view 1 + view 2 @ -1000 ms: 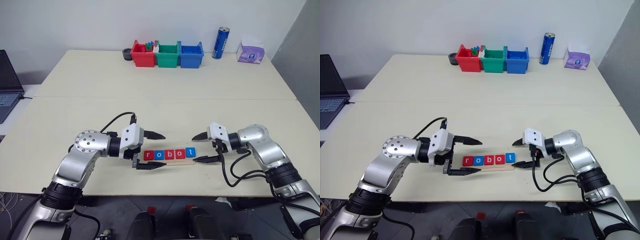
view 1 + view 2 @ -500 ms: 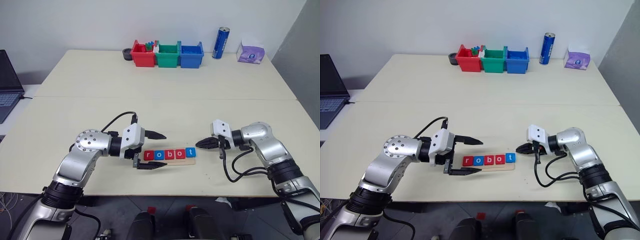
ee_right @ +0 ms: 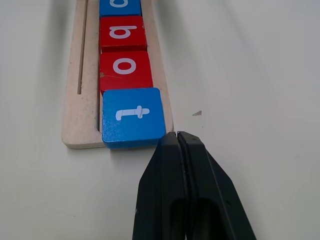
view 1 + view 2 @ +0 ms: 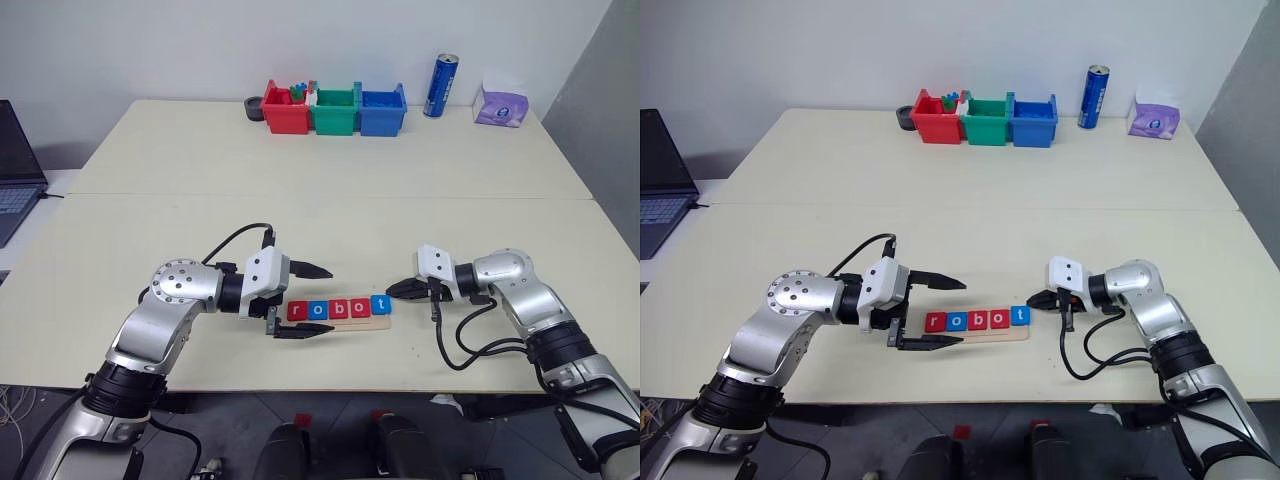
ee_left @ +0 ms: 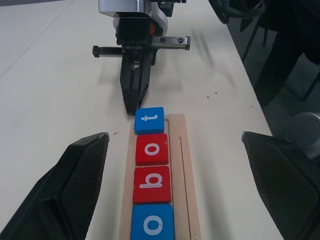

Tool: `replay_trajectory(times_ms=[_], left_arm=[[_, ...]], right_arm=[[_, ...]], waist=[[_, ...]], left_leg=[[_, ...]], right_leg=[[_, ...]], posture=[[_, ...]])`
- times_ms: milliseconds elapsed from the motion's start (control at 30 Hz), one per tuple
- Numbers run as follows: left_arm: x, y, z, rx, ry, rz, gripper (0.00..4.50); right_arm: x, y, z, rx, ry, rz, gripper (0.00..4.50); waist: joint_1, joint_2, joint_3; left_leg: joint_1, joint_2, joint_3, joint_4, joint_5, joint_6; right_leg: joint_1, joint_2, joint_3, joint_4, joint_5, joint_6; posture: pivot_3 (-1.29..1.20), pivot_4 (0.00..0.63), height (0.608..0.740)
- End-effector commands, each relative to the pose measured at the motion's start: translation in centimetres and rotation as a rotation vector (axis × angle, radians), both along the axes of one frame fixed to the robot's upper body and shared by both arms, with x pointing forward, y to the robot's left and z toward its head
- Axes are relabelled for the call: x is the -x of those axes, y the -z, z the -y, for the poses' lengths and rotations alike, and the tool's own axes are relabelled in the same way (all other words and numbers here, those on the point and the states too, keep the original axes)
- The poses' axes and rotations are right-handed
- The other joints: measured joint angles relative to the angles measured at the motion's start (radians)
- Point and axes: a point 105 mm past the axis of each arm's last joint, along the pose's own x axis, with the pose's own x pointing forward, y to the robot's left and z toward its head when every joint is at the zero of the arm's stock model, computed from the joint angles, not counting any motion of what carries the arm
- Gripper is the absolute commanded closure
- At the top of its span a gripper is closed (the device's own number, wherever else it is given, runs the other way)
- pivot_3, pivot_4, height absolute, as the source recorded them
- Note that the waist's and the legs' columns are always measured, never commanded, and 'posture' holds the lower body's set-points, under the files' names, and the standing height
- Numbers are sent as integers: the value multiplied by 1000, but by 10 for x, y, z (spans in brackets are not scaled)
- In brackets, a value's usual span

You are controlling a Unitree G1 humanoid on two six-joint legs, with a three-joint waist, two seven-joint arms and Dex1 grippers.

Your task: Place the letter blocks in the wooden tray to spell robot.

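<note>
The right gripper [image 3: 176, 134] has its fingers pressed together, their shared tip just at the corner of the blue "t" block [image 3: 133, 117]; the right wrist view shows this block overhanging the end of the wooden tray [image 3: 80, 120], with a red "o" and a red "b" behind it in the groove. The left gripper [image 4: 310, 301] has its fingers spread wide, one on each side of the tray's other end, holding nothing. Its wrist view looks along the tray at the closed right fingers [image 5: 136, 87] beyond the "t". From the head views, the letter blocks [image 4: 339, 307] sit in a row in the tray, reading r, o, b, o, t, near the front edge of the surface [image 4: 320, 210]. At the far edge stand a red bin [image 4: 284, 110] holding small coloured pieces, a green bin [image 4: 335, 110] and a blue bin [image 4: 383, 110], whose contents cannot be made out.
</note>
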Motion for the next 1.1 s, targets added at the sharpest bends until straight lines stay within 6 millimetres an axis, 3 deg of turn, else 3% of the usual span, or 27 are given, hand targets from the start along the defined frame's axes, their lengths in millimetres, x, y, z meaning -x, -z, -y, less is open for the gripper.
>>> replay_trajectory(times_ms=[33,467,633,800,933,1100], left_arm=[[0,-7,1,3,4,38,0],[-1,-7,0,-1,2,38,0],[-1,-6,1,-2,3,36,0],[-1,-6,1,-2,4,37,0],[-1,-5,1,-1,4,36,0],[-1,-4,2,1,7,34,0]], right_arm=[[3,-9,-6,-16,-30,27,4455],[8,-9,-13,-35,-22,28,4455],[-4,-12,-4,-26,33,67,4455],[-14,-20,18,-1,89,93,4455],[-3,-23,32,22,71,56,4455],[33,-21,30,32,-30,-44,4455]], waist=[[0,0,0],[0,0,0],[0,0,0],[0,0,0],[1,0,0],[1,0,0]], left_leg=[[0,0,0,0,0,0],[0,0,0,0,0,0],[0,0,0,0,0,0],[0,0,0,0,0,0],[0,0,0,0,0,0],[0,0,0,0,0,0]], right_leg=[[0,0,0,0,0,0],[0,0,0,0,0,0],[0,0,0,0,0,0],[0,0,0,0,0,0],[0,0,0,0,0,0],[0,0,0,0,0,0]], posture=[[0,150,740],[0,150,740],[0,150,740],[0,150,740],[0,150,740],[0,150,740]])
